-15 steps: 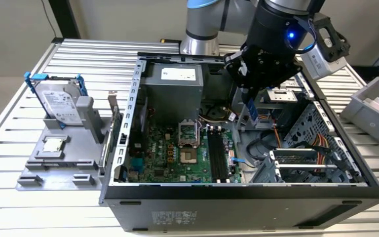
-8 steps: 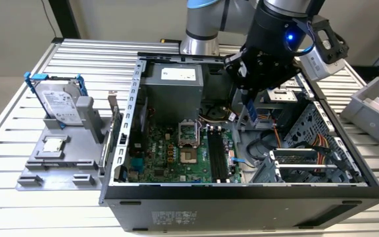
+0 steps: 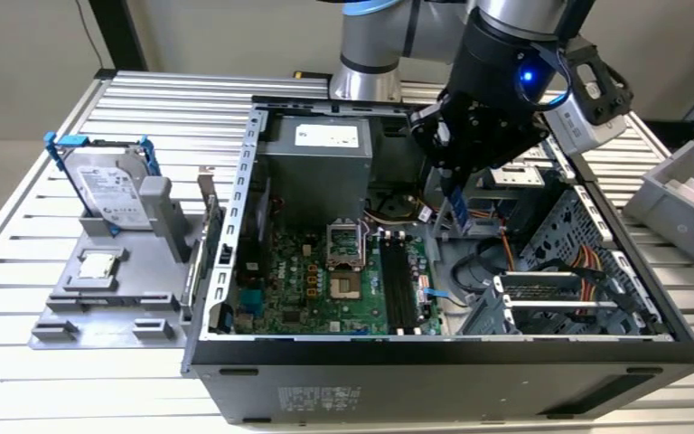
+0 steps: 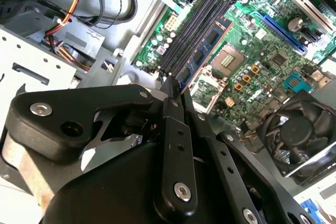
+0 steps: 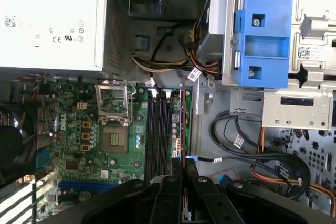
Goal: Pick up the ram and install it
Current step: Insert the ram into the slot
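One hard drive (image 3: 112, 185) in a blue bracket stands on the tabletop (image 3: 10, 262) at the exterior view's left. To its right lies the open computer case (image 3: 444, 371), motherboard (image 3: 311, 280) exposed. Above the board's long black slots (image 3: 398, 285), the tool (image 3: 451, 181) is clamped onto the ram (image 3: 454, 217), which hangs downward from its fingertips. A grey bin (image 3: 685, 194) sits far right.

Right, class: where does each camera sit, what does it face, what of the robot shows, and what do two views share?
Exterior view: off the arm, above the open case; arm and gripper show.
First wrist view: wrist-mounted, facing the motherboard; fingers show.
Second wrist view: wrist-mounted, facing the memory slots; fingers show.
Both wrist views share the gripped ram.
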`<action>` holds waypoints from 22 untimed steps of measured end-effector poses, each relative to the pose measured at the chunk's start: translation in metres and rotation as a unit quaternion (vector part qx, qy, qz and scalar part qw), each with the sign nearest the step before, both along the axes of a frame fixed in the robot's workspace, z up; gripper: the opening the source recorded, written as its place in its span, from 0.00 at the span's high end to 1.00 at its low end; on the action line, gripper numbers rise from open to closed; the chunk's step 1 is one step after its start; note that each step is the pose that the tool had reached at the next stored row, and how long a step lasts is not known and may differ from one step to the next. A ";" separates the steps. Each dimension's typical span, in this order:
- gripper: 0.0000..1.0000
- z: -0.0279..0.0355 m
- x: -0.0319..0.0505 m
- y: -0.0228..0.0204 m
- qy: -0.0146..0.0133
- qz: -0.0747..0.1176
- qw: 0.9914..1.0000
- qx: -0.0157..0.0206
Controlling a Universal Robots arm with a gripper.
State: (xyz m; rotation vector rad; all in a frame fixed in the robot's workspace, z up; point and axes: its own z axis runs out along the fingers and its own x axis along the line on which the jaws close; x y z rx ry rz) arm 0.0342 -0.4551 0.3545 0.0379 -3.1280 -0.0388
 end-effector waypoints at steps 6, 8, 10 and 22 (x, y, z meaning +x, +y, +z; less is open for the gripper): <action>1.00 -0.0066 0.0000 0.0000 0.000 -0.001 1.000 0.000; 1.00 -0.0087 0.0000 0.0001 0.000 -0.001 1.000 0.000; 1.00 -0.0106 0.0000 0.0001 0.000 -0.001 1.000 0.000; 1.00 -0.0200 -0.0001 0.0005 0.000 -0.005 1.000 0.000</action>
